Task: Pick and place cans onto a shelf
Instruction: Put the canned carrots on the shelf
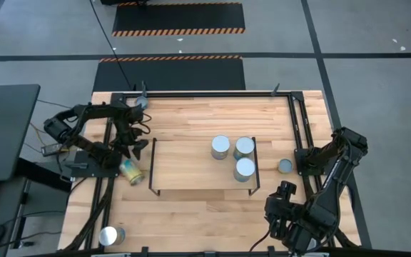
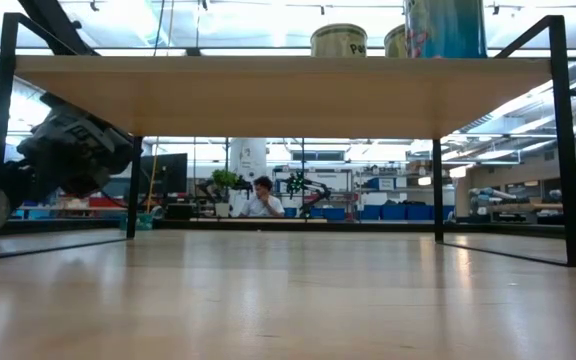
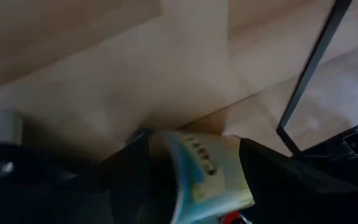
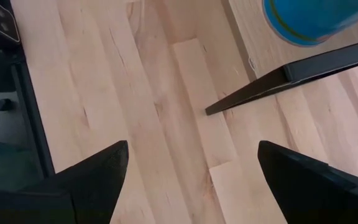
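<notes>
- Small metal can with yellow/blue label [image 1: 131, 171], lying on its side on the table just off the shelf's left end, sits by the left gripper's fingertips. Wrist view: dark fingers [image 3: 129, 168] flank the can body, but they aren't clenched on it.
- Handling, my guess: rigid, light-to-moderate weight, smooth label so slippery. Grip mid-body across the diameter, not on the rims. Round, so it rolls if let go sideways.
- Three silver-topped cans [image 1: 220, 147] stand upright on the low light-wood shelf with black wire end frames [image 1: 184, 168], clustered on its right half. Left half is bare, so there's room for this one.
- Another can [image 1: 285, 165] sits on the table just beyond the shelf's right end; one more [image 1: 110, 235] near the front-left corner; one at the back-left corner [image 1: 140, 101].
- Right gripper [image 4: 191, 168] waits near the table's front right, fingers spread wide, holding nothing.
- Surface: light wooden tabletop [image 1: 205, 207], flat, black rail frame [image 1: 212, 93] round the edge.
- Room: grey floor w/ hazard-striped mats, dark desk to the left. Low view shows a person seated [image 2: 262, 198] far behind and blue bins.
</notes>
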